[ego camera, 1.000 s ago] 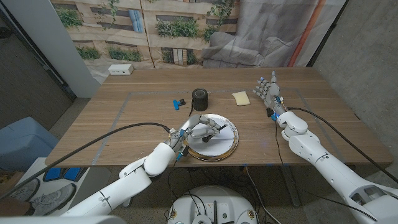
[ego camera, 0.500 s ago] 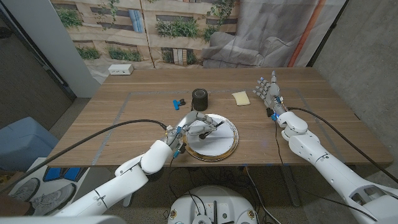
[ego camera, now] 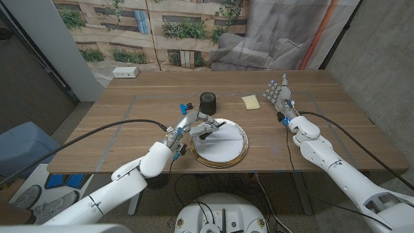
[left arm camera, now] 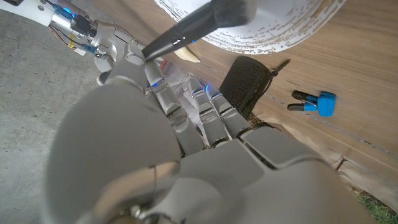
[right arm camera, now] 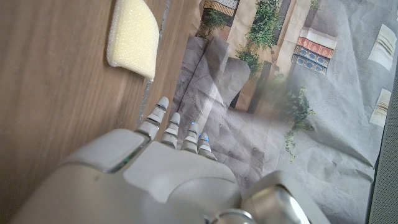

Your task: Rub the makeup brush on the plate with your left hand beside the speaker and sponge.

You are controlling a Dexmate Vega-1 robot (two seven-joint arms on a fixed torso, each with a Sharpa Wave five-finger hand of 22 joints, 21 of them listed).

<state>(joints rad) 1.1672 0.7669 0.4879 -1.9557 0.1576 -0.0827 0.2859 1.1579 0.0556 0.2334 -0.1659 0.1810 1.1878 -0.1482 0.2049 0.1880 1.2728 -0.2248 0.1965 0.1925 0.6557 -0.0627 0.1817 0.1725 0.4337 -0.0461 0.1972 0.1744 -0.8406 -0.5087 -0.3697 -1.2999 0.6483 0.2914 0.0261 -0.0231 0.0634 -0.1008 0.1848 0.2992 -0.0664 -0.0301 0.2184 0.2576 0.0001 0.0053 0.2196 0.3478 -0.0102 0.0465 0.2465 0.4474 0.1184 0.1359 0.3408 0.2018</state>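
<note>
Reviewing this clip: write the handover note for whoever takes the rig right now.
Left hand grips the makeup brush, its head over the plate near the rim.
Right hand is raised, open, beside the sponge.
The speaker stands behind the plate; a small blue clip lies left of it.
Done: brush in hand, at the plate.
Left: rub the brush over the plate; whether the bristles touch it is unclear.

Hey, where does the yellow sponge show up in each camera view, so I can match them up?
Head view: the sponge lies on the far side of the table, right of the speaker.
Left wrist view: a pale corner beside the speaker may be it; too little shows to tell.
Right wrist view: it lies on the wood beyond the right hand.
Landmark shared by the head and left wrist views: the speaker.
</note>
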